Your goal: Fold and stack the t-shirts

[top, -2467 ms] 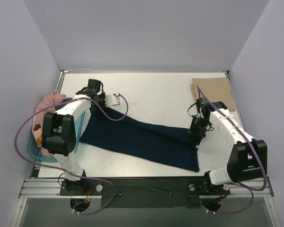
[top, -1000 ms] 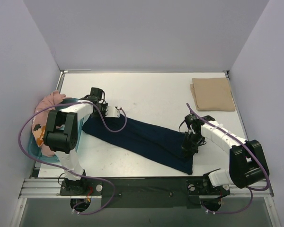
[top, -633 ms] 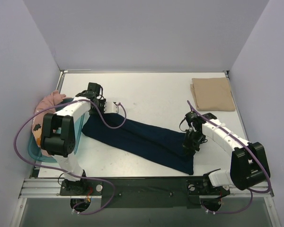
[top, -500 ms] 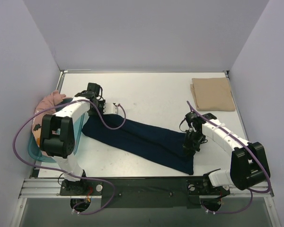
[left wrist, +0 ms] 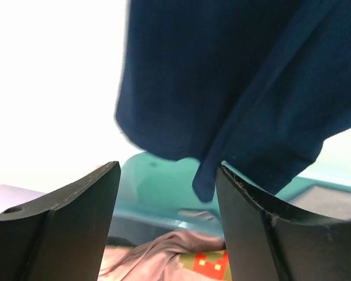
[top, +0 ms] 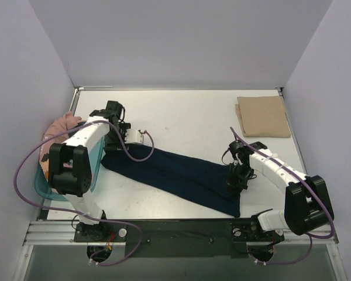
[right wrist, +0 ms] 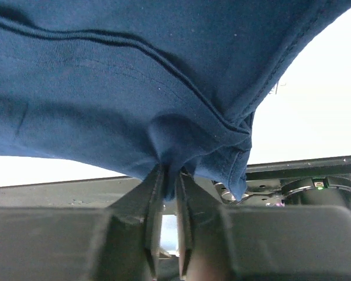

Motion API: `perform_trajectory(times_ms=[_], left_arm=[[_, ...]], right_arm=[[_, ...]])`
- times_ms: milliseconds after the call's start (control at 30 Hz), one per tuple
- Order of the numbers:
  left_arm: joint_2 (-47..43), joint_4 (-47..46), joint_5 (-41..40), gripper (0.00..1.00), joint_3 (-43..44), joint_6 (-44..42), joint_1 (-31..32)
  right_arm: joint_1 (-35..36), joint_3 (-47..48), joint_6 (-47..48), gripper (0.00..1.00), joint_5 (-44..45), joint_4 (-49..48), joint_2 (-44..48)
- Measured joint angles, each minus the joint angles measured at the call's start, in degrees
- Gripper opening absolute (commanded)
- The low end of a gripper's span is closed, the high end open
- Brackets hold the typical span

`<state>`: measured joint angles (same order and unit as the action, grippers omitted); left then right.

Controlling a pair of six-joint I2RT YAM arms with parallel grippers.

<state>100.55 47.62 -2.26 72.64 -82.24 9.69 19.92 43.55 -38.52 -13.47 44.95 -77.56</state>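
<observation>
White tabletop (top: pixel 187 114) carries all the work. We find the navy t-shirt (top: pixel 175 175) lying on it as a long, narrow band. Its long axis runs diagonally from the far left, just beside the teal tub (top: pixel 41 188), to the near right, close to the front edge. Compared with 2.5 s ago, the band is narrower and its near-right end has shifted toward the front edge. The right arm (top: pixel 275 167) no longer covers the tan t-shirt (top: pixel 263 116), which lies folded flat in the far right corner, well apart from the navy one. The pink t-shirt (top: pixel 61 124) is bunched at the far end of the tub. The right gripper (right wrist: pixel 167 170) is clenched on a pinched fold at the navy t-shirt's near-right end. The left gripper (left wrist: pixel 167 170) is released, its fingers spread wide, with the navy t-shirt's far-left end just beyond them. It has moved slightly toward the tub since 0.5 s ago.
</observation>
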Motion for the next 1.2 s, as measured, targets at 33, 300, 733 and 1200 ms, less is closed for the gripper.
perform_trajectory(times_ms=[33, 300, 733, 1200], left_arm=[[0.02, 1.97, 0.98, 0.64, 2.47, 0.79, 0.04], [0.52, 7.17, 9.18, 0.41, 16.33, 12.7, 3.41], [5.35, 3.1, 9.14, 0.66, 5.81, 20.0, 2.99], [0.22, 6.64, 8.28, 0.75, -2.25, 8.41, -0.9]], right_arm=[[0.04, 0.0, 0.11, 0.22, -0.09, 0.0, 0.0], [0.83, 0.96, 0.66, 0.52, 0.31, 3.37, 1.46], [-4.39, 10.78, 3.96, 0.51, 6.03, 5.44, 1.79], [-1.07, 9.11, 7.28, 0.59, 7.08, -1.73, -9.18]])
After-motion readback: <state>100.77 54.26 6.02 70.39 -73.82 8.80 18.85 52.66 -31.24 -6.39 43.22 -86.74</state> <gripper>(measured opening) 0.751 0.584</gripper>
